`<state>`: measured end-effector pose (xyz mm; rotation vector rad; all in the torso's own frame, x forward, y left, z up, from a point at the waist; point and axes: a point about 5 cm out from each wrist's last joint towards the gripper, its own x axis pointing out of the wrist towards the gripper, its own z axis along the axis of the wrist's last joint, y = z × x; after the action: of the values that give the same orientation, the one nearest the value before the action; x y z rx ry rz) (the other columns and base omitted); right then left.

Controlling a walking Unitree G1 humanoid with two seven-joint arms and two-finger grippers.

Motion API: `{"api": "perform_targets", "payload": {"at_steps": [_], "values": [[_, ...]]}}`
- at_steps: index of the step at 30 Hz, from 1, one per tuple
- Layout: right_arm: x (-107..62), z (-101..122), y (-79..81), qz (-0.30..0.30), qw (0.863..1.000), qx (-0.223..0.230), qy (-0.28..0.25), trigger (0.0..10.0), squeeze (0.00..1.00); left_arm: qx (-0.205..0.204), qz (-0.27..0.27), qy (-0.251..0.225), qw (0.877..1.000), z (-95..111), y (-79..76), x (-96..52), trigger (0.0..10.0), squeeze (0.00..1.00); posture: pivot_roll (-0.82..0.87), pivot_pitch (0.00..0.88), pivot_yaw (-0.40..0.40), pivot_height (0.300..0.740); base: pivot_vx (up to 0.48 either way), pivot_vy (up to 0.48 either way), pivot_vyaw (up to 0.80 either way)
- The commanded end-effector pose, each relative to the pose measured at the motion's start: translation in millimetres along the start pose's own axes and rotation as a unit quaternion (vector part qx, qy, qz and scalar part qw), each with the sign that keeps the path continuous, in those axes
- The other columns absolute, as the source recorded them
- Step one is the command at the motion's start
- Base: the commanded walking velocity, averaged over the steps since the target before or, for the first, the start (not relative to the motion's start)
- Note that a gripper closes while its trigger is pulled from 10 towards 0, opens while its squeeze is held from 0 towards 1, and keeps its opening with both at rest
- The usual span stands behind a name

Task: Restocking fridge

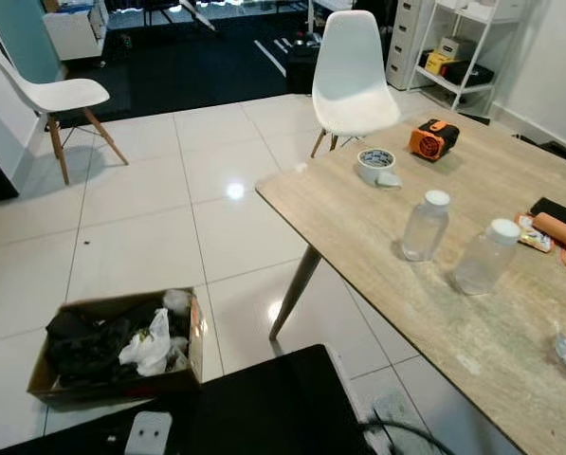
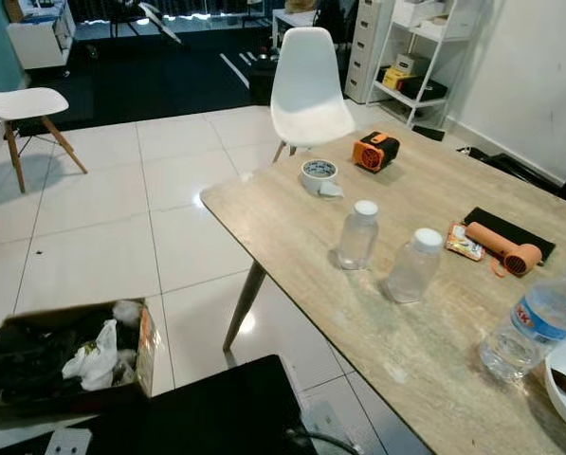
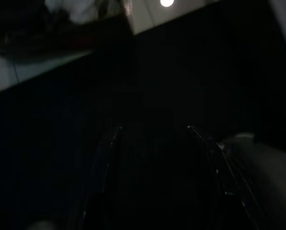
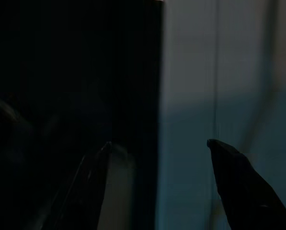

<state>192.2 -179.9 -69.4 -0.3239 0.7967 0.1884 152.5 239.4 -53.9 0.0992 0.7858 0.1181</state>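
Bottles: two clear ones (image 2: 359,235), (image 2: 414,265) stand mid-counter (image 2: 292,227), labelled water bottle (image 2: 534,324) nearer right. Floor left: cardboard box (image 1: 112,346) of rubbish. Both arms moving; left pincer (image 3: 152,139) and right pincer (image 4: 157,148) spread wide, empty. Judged step: approach, nothing grasped yet. Next: step to counter's near-left edge; floor beside it open.

My right claw (image 4: 159,148) has two long black tapering fingers (image 4: 238,177), one catching a pale sheen along its inner edge. My left claw (image 3: 154,132) shows two dark fingers (image 3: 207,148) with thin glinting edges, a grey rounded part beside one.
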Motion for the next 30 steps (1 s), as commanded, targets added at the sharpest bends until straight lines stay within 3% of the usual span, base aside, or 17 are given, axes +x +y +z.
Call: {"api": "perform_targets", "payload": {"at_steps": [1, 6, 9, 13, 30], "values": [[-5.0, -22.4, -5.3, -0.028, 0.998, 0.020, 0.048, 10.0, 0.00, 0.000, 0.019, 0.025, 1.000, -11.0, 11.2, -1.8, 10.0, 0.00, -0.04, 0.136, 0.028, 0.740, 0.000, 0.000, 0.00], [-11.9, -40.4, -21.6, -0.084, 0.991, 0.073, 0.078, 10.0, 0.00, 0.008, 0.022, 0.025, 0.999, -12.5, 13.2, -1.8, 10.0, 0.00, -0.04, 0.139, 0.028, 0.740, 0.000, 0.000, 0.00], [-13.7, -44.2, -24.3, -0.087, 0.990, 0.082, 0.074, 10.0, 0.00, 0.013, 0.022, 0.026, 0.999, -14.0, 13.5, -1.1, 10.0, 0.00, -0.04, 0.139, 0.028, 0.740, 0.000, 0.000, 0.00], [-13.3, -44.7, -20.9, -0.075, 0.992, 0.070, 0.069, 10.0, 0.00, 0.014, 0.020, 0.027, 0.999, -15.5, 12.3, 0.6, 10.0, 0.00, -0.04, 0.140, 0.025, 0.740, 0.000, 0.000, -0.34], [-11.3, -41.5, -21.0, -0.079, 0.992, 0.072, 0.063, 10.0, 0.00, 0.009, 0.006, 0.015, 1.000, -14.0, 3.3, 5.5, 10.0, 0.00, -0.04, 0.132, 0.020, 0.740, 0.000, 0.000, -0.78]]}}
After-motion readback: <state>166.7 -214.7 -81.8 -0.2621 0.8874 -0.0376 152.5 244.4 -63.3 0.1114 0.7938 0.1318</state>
